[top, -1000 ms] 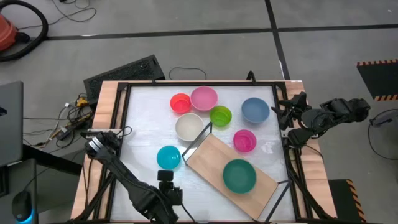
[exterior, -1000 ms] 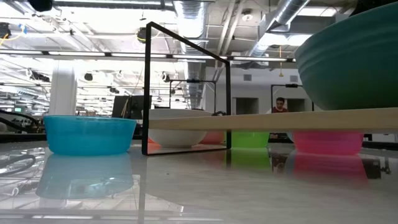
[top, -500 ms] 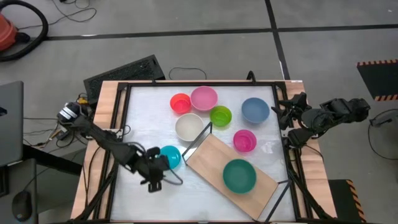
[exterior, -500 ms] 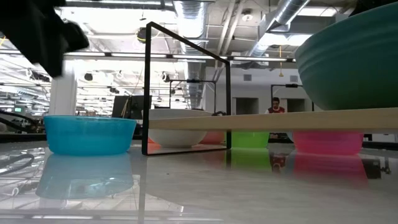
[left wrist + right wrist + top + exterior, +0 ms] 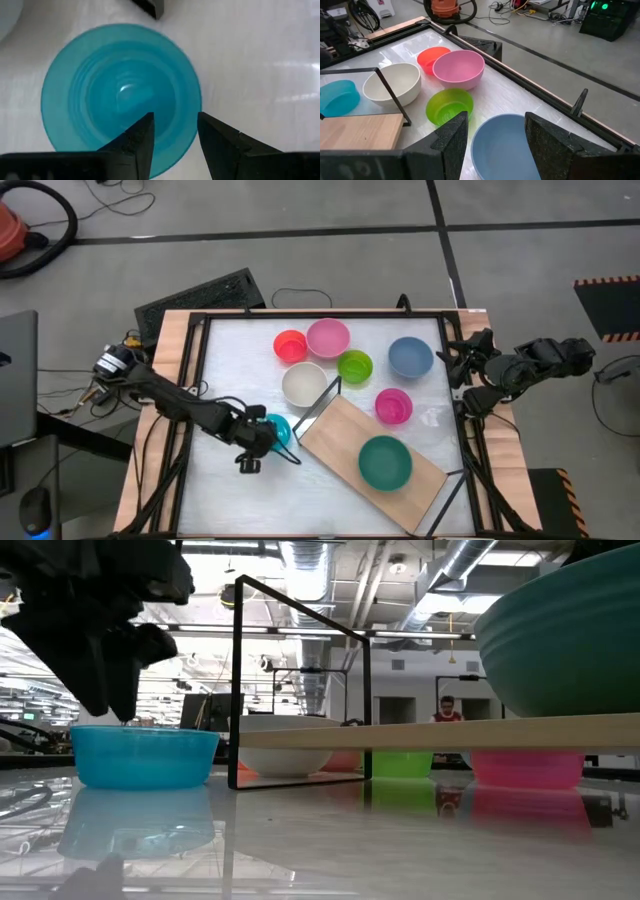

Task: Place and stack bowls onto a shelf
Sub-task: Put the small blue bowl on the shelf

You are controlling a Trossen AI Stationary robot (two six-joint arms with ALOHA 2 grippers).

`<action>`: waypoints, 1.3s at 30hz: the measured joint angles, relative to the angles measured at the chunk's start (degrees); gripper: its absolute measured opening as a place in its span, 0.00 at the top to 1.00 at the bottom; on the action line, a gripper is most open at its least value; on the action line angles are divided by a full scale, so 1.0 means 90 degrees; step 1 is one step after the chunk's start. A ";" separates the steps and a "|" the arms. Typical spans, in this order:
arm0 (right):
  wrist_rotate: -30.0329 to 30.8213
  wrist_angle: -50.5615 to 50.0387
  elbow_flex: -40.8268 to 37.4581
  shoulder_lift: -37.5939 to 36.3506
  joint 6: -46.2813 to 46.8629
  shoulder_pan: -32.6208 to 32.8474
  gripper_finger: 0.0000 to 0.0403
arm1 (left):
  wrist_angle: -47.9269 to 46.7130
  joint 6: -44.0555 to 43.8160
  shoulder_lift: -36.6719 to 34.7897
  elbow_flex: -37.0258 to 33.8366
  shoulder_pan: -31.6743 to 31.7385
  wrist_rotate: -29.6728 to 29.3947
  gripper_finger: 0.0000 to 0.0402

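Overhead, the left hand (image 5: 262,438) hung directly above the cyan bowl (image 5: 272,432), fingers (image 5: 137,140) apart and straddling the bowl's near rim w/o visibly touching it; nothing was held. Wrist view: one finger lay over the bowl's interior, the other just outside the rim. Low view: the dark hand (image 5: 105,660) stood right over the cyan bowl (image 5: 145,755), which sat on the white desk (image 5: 230,370) just beside the shelf's corner.

Shelf (image 5: 345,440): light-wood board on a thin black frame, set diagonally at the desk's near-centre. It carried one item, the dark green bowl (image 5: 385,461), upright toward its near end.

Other bowls, all upright on the desk, none stacked:
- white bowl (image 5: 304,383), by the shelf's far corner, partly under the frame
- lime bowl (image 5: 355,365), just beside the white one
- red bowl (image 5: 290,346) and pink bowl (image 5: 328,338), touching or nearly so, at the far side
- blue bowl (image 5: 410,356), toward the right edge
- magenta bowl (image 5: 393,406), just beside the shelf's right long side

Right hand (image 5: 462,360) waited at the desk's right edge near the blue bowl, fingers (image 5: 452,137) apart & empty. A person (image 5: 447,708) showed small in the room beyond.
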 joint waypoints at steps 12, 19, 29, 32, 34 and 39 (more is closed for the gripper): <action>0.0005 -0.0098 0.0000 -0.0002 -0.0002 0.0000 0.45 | 0.0292 0.0403 0.0852 0.0007 -0.0024 0.0602 0.66; 0.0024 -0.0104 0.0000 -0.0002 0.0003 0.0000 0.45 | 0.0192 -0.0496 0.1231 0.0040 -0.0018 0.0791 0.77; 0.0039 -0.0104 0.0000 -0.0002 0.0097 0.0000 0.45 | -0.0895 -0.1260 0.1244 0.1312 -0.0197 0.0395 1.00; 0.0039 -0.0107 0.0000 -0.0002 0.0098 0.0000 0.45 | -0.1445 -0.1523 0.1244 0.2196 -0.0286 0.0400 1.00; 0.0039 -0.0108 0.0000 -0.0002 0.0097 0.0000 0.45 | -0.1808 -0.1588 0.1244 0.2871 -0.0342 0.0318 1.00; 0.0034 -0.0245 0.0000 -0.0002 0.0101 0.0000 0.45 | -0.3092 -0.1812 0.1244 0.4601 -0.0385 0.0181 1.00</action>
